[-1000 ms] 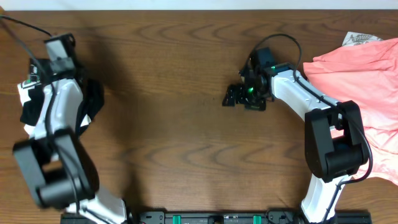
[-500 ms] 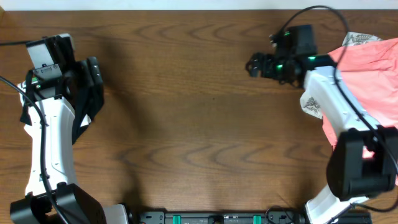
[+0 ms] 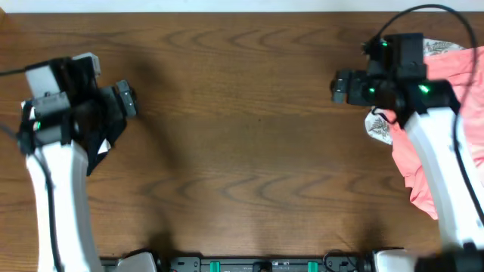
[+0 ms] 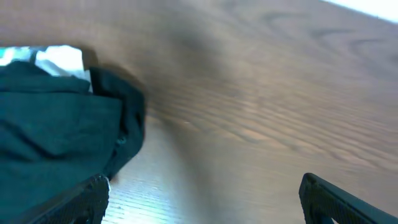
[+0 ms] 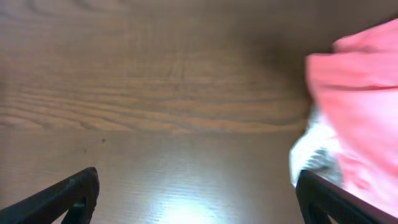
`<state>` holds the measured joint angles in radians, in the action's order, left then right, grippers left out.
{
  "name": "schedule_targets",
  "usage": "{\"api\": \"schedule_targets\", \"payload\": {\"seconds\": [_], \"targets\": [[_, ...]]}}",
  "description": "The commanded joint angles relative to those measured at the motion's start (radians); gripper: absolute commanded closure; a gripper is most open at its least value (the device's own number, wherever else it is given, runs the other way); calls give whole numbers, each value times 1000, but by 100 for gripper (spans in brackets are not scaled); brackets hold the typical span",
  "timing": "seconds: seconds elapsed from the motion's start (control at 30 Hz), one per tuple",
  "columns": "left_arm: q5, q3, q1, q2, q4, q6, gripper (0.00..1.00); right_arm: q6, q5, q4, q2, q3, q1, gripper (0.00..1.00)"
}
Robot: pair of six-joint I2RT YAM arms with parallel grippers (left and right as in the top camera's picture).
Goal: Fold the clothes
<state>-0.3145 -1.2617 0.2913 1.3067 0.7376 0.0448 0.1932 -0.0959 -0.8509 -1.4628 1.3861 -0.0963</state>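
A black shirt lies left on the table.

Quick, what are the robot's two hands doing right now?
Left gripper: open, empty, black shirt beside it.
Right gripper: open, empty, pink clothes beside it.

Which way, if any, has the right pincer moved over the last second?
Yes. Overhead, the right pincer has moved rightward and up the picture, much closer to the salmon-pink garment.

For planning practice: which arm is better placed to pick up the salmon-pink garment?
Likely right: the open right gripper is beside the pink garment; the left gripper is across the table by black clothing.
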Motion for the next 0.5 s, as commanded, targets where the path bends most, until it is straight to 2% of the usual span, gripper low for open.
{"api": "schedule_targets", "payload": {"seconds": [0.0,0.17,0.33,0.47], "targets": [[-76,49,-1,-131,0,14,2,-6,60,-22,119,-32,-37,1],[-90,165,-1,-360,-13,26,2,45,129,1,305,-175,-98,1],[-90,292,-1,-620,14,27,2,47,238,105,560,-393,-209,1],[-86,366,-1,-750,21,29,2,58,279,135,724,-509,-238,1]]}}
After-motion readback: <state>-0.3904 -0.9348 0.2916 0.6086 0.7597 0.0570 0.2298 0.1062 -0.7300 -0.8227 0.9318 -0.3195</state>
